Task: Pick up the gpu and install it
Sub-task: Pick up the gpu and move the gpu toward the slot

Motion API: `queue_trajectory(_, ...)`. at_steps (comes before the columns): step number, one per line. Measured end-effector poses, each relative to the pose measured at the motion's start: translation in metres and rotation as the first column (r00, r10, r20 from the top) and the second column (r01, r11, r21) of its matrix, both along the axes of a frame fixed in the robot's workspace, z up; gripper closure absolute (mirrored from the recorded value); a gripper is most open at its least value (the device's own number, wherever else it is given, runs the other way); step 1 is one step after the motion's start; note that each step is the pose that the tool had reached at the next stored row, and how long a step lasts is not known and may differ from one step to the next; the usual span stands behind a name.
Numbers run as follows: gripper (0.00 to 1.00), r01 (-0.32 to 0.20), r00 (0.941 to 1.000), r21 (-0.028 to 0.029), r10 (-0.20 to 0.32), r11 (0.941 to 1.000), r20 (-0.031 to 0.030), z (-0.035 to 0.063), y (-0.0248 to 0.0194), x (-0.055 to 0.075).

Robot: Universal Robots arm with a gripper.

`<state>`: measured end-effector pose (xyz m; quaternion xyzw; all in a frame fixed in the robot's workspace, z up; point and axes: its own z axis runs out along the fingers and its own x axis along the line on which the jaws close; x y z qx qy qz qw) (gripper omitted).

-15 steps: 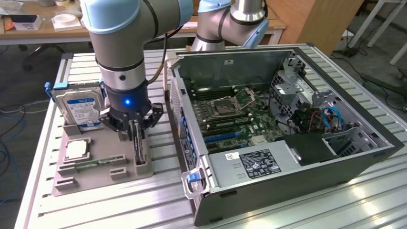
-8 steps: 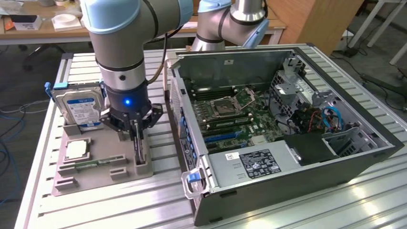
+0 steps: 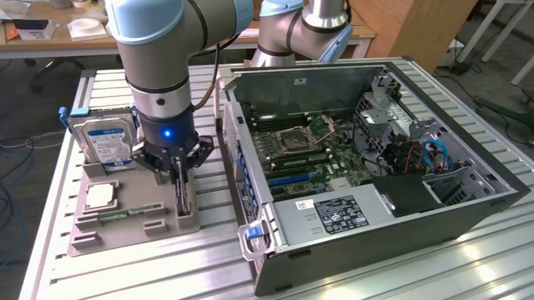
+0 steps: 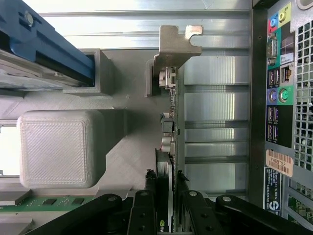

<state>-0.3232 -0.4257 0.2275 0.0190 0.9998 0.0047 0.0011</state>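
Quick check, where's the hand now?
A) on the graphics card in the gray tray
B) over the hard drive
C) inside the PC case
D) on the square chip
A: the hand is down at the gray tray, fingers clamped on the upright graphics card.

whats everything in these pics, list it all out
gpu: one, green board edge with silver bracket, standing on edge in a tray slot
hard drive: one, silver with blue-white label, upright at the tray's far end
processor chip: one, silver, flat on the tray
memory stick: one, green, lying on the tray
tray: one, grey, on the table at the exterior view's left
computer case: one, black and grey, open, exterior view's right
motherboard: one, green, inside the case
power supply: one, grey with label, inside the case's near end
table: one, slatted aluminium, under everything
arm: one, grey and light blue, above the tray
fingers: two, black, closed on the gpu's two faces
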Motion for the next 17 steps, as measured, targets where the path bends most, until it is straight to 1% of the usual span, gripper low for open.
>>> queue_trajectory(8, 0.74, 0.0, 1.0, 0.0001, 0.0, 1.0, 0.0002, 0.0005, 0.0, 0.0)
queue_trajectory(17, 0.74, 0.0, 1.0, -0.0002, 0.0, 1.0, 0.0, 0.0182, 0.0, 0.0)
